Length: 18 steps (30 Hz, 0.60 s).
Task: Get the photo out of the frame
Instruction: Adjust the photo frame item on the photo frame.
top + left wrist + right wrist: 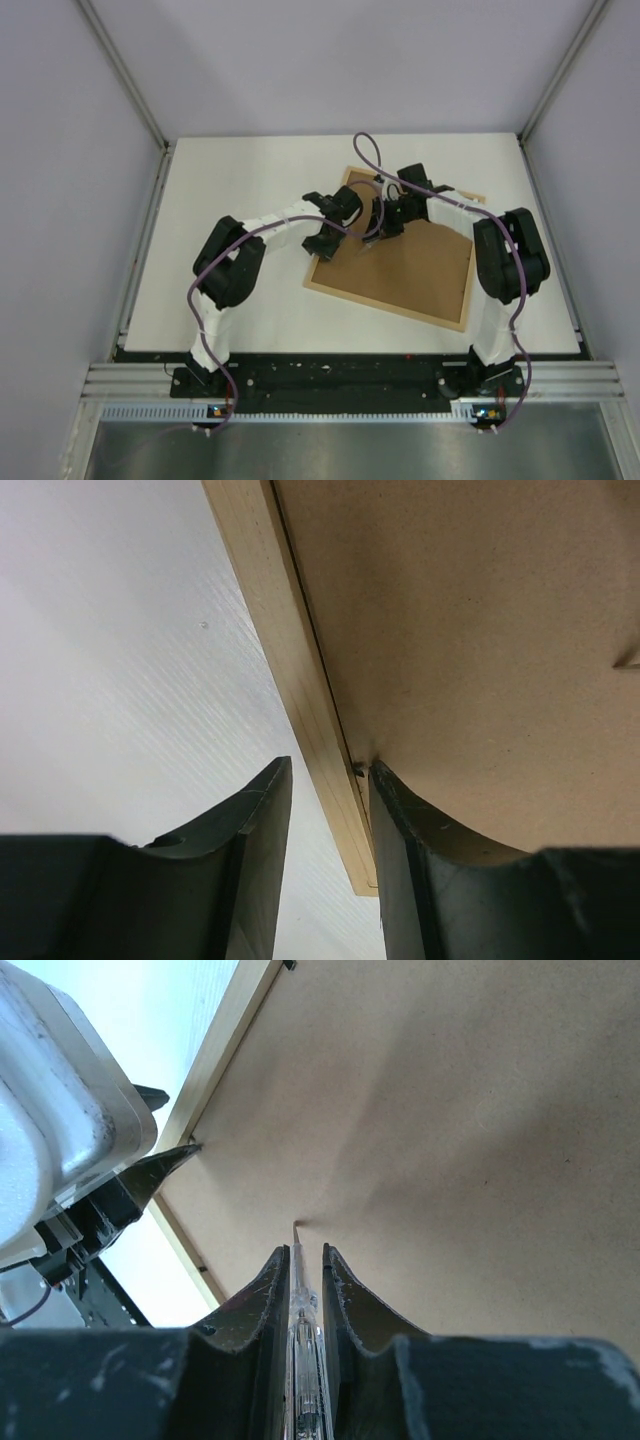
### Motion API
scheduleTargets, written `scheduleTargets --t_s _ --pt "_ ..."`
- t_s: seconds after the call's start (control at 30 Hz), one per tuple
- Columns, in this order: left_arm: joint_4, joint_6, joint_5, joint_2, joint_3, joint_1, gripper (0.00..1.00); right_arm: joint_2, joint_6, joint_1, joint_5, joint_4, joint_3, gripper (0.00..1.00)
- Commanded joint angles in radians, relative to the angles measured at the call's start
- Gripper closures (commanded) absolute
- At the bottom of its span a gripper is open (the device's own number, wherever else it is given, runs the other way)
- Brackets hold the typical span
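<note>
The frame [385, 303] lies face down on the white table, its plain brown backing board [415, 262] upward. The photo is hidden beneath the board. My left gripper [330, 240] is open at the frame's left edge. In the left wrist view, it [330, 770] straddles the light-wood border [280, 610], with one finger on the board [480, 630] beside a small black clip [358, 769]. My right gripper [386, 225] is shut on a thin clear tool [303, 1310]. The tool's metal tip touches the board [450, 1140] near the left border [235, 1020].
The white table top [230, 200] is enclosed by grey walls with metal posts [125, 75]. A metal rail [350, 385] runs along the near edge. Purple cables [365, 150] loop above the frame. The left arm's housing [50, 1110] sits close beside my right gripper.
</note>
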Motion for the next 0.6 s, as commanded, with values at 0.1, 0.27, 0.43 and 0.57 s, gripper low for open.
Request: scheduleTargets --t_s 0.1,0.27,0.43,0.57 --pt "0.004 0.006 -0.028 0.014 -0.007 -0.006 0.76 -0.008 -0.027 0.001 0.080 0.019 -0.028 1.00" --pt "0.005 0.002 -0.037 -0.008 -0.009 -0.006 0.94 -0.001 -0.029 -0.001 0.078 0.019 -0.028 1.00" --pt "0.015 -0.001 -0.053 -0.046 -0.015 -0.005 1.00 0.016 -0.030 -0.001 0.077 0.019 -0.027 1.00" --pt "0.028 -0.004 -0.036 -0.058 -0.038 0.012 1.00 0.019 -0.029 -0.001 0.077 0.019 -0.025 1.00"
